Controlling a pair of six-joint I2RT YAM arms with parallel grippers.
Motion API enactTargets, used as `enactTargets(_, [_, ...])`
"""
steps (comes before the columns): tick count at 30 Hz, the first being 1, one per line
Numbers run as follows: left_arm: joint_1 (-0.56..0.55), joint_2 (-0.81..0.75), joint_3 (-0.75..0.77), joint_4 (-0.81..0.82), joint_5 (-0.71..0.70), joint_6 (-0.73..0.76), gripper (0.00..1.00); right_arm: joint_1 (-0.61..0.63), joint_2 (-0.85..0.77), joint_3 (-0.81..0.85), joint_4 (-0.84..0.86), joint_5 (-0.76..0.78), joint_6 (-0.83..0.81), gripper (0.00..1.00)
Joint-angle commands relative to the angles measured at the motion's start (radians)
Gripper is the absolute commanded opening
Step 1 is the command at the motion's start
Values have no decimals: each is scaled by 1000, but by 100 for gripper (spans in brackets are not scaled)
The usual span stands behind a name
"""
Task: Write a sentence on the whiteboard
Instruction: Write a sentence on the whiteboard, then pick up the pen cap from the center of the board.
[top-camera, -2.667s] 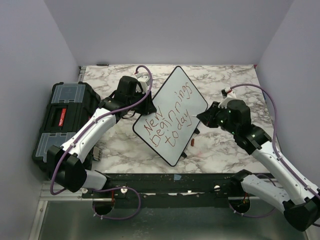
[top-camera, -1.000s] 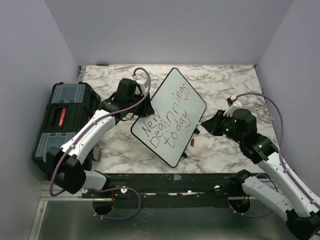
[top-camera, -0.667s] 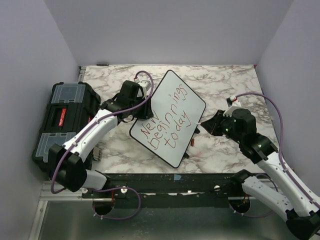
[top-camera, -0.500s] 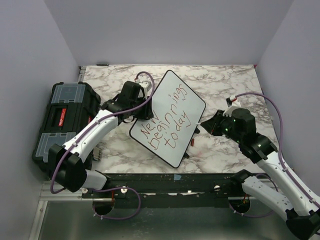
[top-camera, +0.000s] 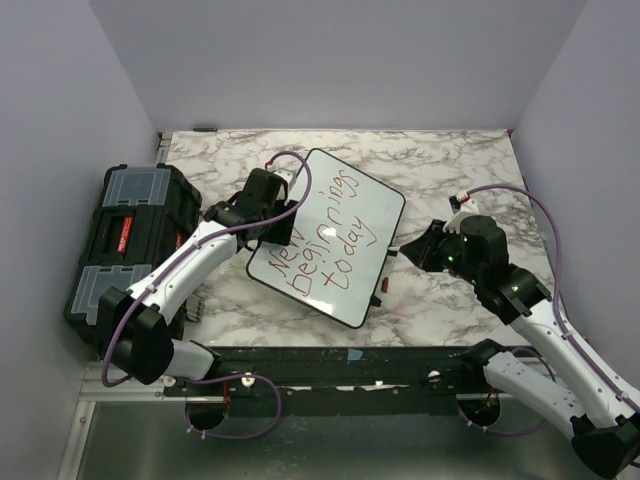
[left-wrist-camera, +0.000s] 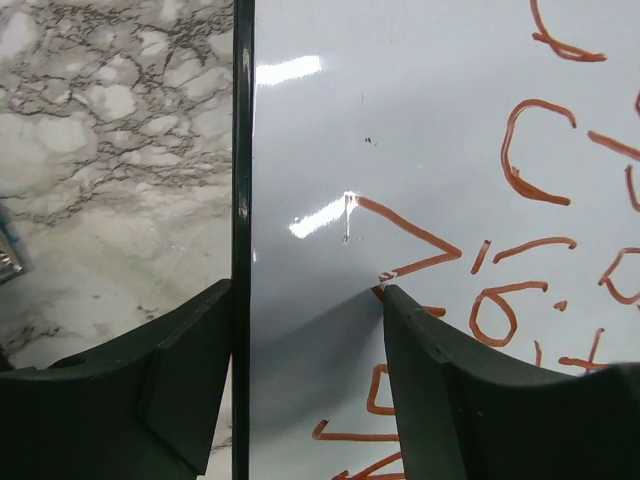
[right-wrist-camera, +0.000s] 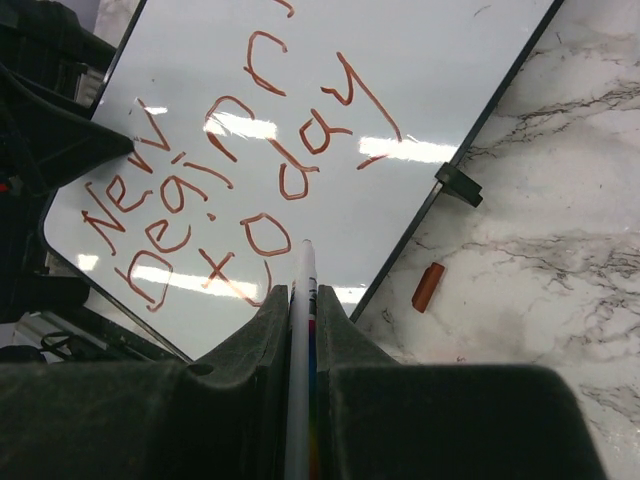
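The whiteboard (top-camera: 372, 205) lies tilted on the marble table, black-framed, with the sentence (top-camera: 322, 242) in red marker reading "New Beginnings today". My left gripper (top-camera: 272, 213) is at the board's left edge. In the left wrist view that gripper (left-wrist-camera: 306, 290) is open: one finger is outside the black frame, the other stands over the white surface (left-wrist-camera: 330, 120) near the red letters (left-wrist-camera: 520, 160). My right gripper (top-camera: 415, 248) hovers off the board's right edge, shut on a white marker (right-wrist-camera: 303, 275) whose tip points at the lettering (right-wrist-camera: 230, 170).
A black toolbox (top-camera: 125, 240) sits at the table's left side beside the left arm. A small red marker cap (top-camera: 383, 286) lies on the marble by the board's lower right edge, also in the right wrist view (right-wrist-camera: 427, 287). Walls enclose the table on three sides.
The left jaws have opened wide off the board's edge. The board has dropped from a steep tilt to a flatter lie, shifted left. The right gripper has stayed nearly still with the marker.
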Motion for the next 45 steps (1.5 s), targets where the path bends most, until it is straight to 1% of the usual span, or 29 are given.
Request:
enactTargets(1, [4,-19,-12,-76,-110,52,60,5,5,-13,19,0,5,1])
enactTargets(8, [4,-42,-5,-79,-113,50,60,5,5,-13,19,-2,7,1])
enactTargets(21, [-13,-93,15,-102,-29,15,61,5,10,-11,26,-8,11,1])
enactTargets(25, [-20,-100,22,-110,-22,9,61,5,9,-10,25,-8,11,1])
enactTargets(37, [-50,-177,111,-191,-26,-7,62,5,10,12,16,3,5,1])
enactTargets(42, [-92,-204,174,-244,-46,-30,62,5,19,57,-5,44,-12,1])
enactTargets(45, [-143,-217,203,-280,-48,-79,63,6,31,107,-26,117,-23,1])
